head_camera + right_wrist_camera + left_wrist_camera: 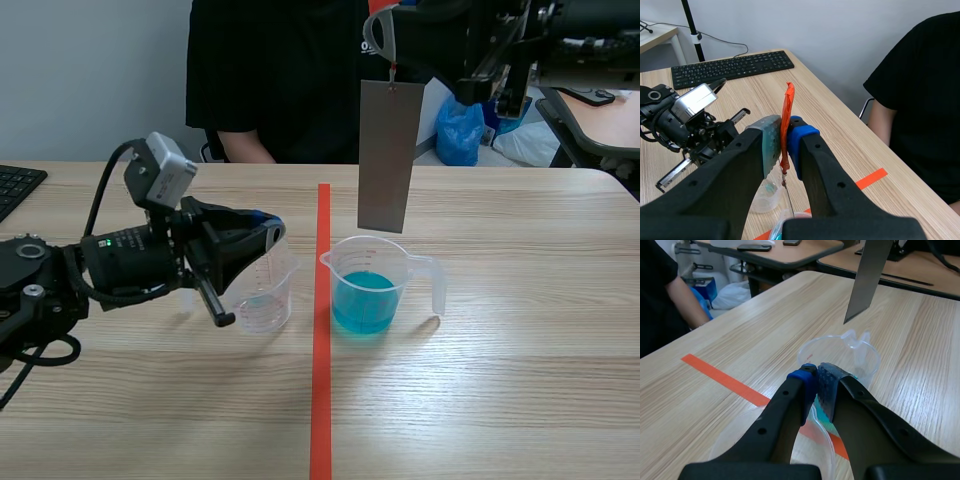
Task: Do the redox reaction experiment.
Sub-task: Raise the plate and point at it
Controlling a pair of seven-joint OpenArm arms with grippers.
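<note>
Small beaker [821, 440] mostly hidden behind left end effector [817, 378]; keyboard [15, 188] cut off.

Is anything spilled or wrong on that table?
Nothing stands out. The blue liquid sits inside its upright beaker, no puddles on the table. The metal plate hangs from the right claw above it; the left claw is shut, empty, just above a clear cup.

Two beakers: a small beaker [265, 300] at 9 o'clock of the blue-filled beaker [375, 285]. One metal sheet [388, 155] at its 12 o'clock. One keyboard [15, 187]. One person [270, 70].
</note>
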